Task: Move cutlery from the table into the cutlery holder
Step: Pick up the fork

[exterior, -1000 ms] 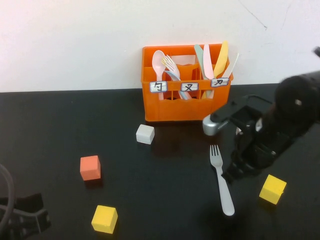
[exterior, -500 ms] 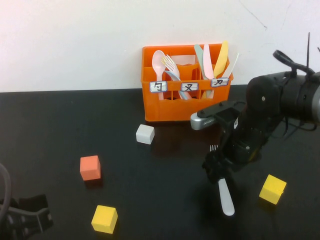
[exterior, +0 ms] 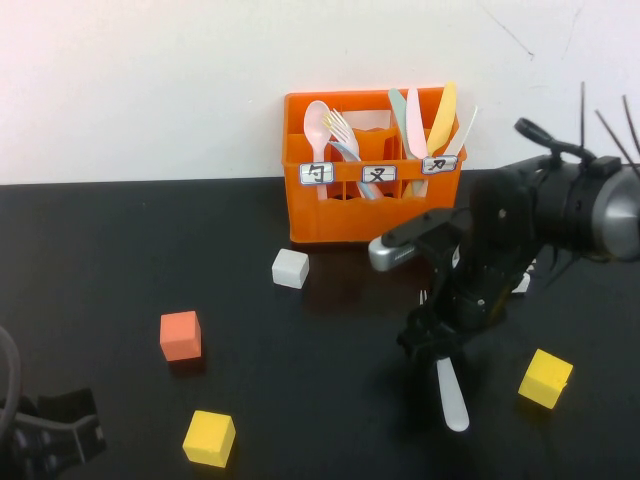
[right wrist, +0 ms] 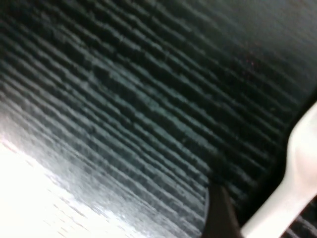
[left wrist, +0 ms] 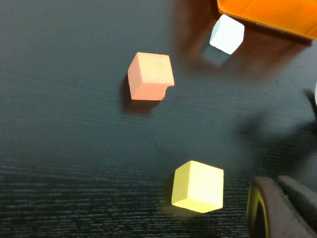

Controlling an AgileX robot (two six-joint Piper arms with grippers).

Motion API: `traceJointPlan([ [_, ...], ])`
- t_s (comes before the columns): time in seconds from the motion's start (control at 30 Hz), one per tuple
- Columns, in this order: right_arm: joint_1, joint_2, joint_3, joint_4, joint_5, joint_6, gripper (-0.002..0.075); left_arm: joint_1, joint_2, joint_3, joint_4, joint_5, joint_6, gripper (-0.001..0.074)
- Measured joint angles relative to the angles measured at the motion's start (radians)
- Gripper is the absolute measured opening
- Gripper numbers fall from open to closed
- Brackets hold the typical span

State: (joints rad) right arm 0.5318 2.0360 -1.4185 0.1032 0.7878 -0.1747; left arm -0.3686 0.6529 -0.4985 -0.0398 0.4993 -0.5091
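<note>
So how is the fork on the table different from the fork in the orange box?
The light grey plastic fork lies flat on the black table, partly hidden under the right end effector; the pale fork stands upright in the orange cutlery holder, partly in view beside a pink spoon. Both are pale plastic forks. The left end effector sits at the table's near left corner.
</note>
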Motion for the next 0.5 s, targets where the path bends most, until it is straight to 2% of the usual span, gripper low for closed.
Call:
traceJointPlan([
  [0.13,0.032,0.002,-0.002,-0.090,0.008,0.019,0.0386,0.000,0.000,0.000,0.000,0.000,0.004,-0.0001],
  [0.3,0.055,0.006,-0.007,-0.134,0.021,0.030,0.0319,0.000,0.000,0.000,0.000,0.000,0.004,-0.0001],
  [0.5,0.057,0.006,-0.009,-0.134,0.028,0.034,0.0145,0.000,0.000,0.000,0.000,0.000,0.006,-0.0001],
])
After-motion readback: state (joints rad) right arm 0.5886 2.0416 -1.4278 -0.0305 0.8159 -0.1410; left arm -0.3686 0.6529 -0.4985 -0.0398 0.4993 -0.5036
